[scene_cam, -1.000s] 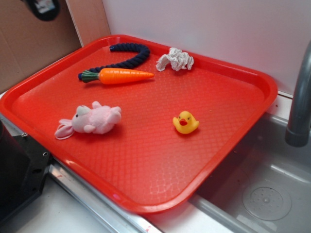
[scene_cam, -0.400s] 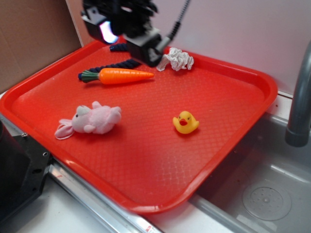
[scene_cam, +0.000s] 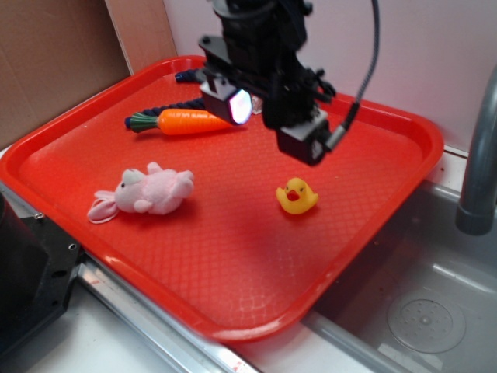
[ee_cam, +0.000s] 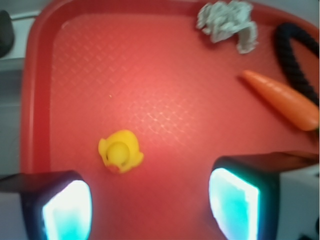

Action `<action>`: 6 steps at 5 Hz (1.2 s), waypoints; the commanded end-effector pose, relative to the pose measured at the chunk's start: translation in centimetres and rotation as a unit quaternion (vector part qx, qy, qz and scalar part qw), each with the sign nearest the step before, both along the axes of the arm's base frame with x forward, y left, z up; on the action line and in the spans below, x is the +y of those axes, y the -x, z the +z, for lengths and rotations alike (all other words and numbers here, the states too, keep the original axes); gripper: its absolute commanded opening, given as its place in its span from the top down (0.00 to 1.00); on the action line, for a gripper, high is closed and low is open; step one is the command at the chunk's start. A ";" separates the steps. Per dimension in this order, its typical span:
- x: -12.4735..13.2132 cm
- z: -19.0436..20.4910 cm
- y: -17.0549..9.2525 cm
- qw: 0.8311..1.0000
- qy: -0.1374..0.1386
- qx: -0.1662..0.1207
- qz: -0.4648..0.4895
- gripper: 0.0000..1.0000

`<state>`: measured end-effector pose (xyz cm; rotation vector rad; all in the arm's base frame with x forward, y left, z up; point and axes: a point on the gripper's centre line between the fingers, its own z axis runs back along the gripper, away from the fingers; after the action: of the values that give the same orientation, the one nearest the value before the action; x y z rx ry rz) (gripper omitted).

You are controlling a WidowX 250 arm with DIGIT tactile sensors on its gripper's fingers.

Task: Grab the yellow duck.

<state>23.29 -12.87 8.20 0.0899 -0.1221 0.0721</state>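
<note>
At the left of the exterior view a pink plush bunny (scene_cam: pixel 147 191) lies on the red plastic tray (scene_cam: pixel 233 264), the surface that carries everything. Above it, in the upper left, lies an orange plastic carrot with a green top (scene_cam: pixel 186 121). At the top centre the black tool (scene_cam: pixel 272 124) hangs over the tray; in the wrist view its two lit pads (ee_cam: pixel 67 210) stand wide apart, so it is open and holds nothing. Just right of centre sits the small glossy yellow rubber duck (scene_cam: pixel 297 195), below the tool and not touching it. The duck looks light, a little soft and slippery; I would take it across the round body, not the head.
</note>
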 end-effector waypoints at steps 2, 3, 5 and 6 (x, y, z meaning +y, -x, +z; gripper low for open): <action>0.0 -4.8 -1.0 0.999 0.018 0.024 0.025 0.00; 0.5 -5.7 -1.3 0.999 0.028 0.035 0.031 1.00; 0.9 -5.0 -1.7 0.998 0.040 0.028 0.034 1.00; 3.4 -1.4 -1.9 0.998 0.049 0.022 0.041 1.00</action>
<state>24.55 -9.50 5.46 0.0226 -0.0186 0.1634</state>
